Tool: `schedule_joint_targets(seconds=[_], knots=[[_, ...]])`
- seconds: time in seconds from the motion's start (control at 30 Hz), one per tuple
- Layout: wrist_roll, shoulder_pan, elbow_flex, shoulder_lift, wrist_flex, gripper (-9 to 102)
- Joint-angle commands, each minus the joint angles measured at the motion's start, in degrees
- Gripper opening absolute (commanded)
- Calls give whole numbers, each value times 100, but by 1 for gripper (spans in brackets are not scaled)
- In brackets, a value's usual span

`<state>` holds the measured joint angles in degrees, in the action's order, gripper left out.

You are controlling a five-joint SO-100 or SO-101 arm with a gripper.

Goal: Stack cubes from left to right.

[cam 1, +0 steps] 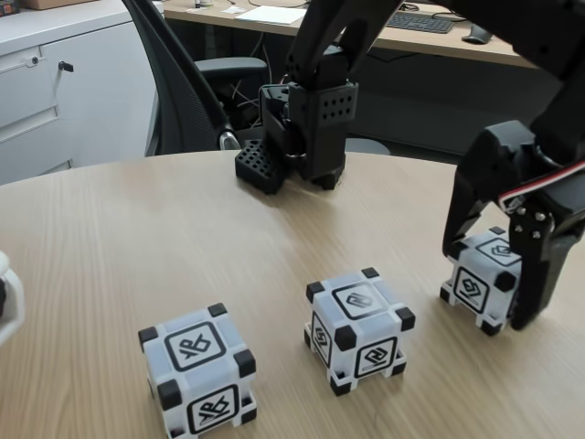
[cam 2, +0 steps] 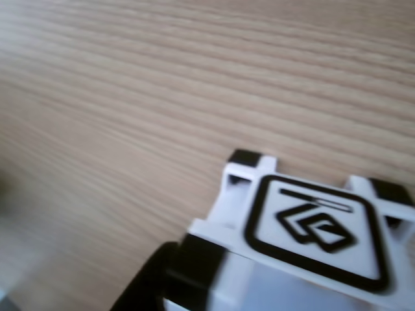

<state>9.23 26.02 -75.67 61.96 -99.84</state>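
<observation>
Three white cubes with black corners stand in a row on the wooden table in the fixed view: the left cube [cam 1: 198, 370], the middle cube [cam 1: 358, 329] and the right cube [cam 1: 483, 279]. My gripper [cam 1: 489, 285] reaches down over the right cube, one black finger behind its left side and the other finger [cam 1: 535, 274] in front of its right side. The jaws are spread about a cube's width and the cube rests on the table. The other view looks down close on that cube's top face [cam 2: 314, 223], at the lower right.
The arm's black base [cam 1: 306, 119] stands at the back of the round table [cam 1: 137, 238], with a perforated black block [cam 1: 259, 165] beside it. A white object [cam 1: 5, 297] pokes in at the left edge. An office chair and desks stand behind.
</observation>
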Motion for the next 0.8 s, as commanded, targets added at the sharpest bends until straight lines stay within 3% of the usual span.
schedule_joint_targets(seconds=[0.0,0.23,0.47,0.77], knots=[[-88,-26,193,35,0,18],[-44,9,193,79,-9,5],[79,-53,202,211,-18,2],[431,-53,202,1723,-44,0]])
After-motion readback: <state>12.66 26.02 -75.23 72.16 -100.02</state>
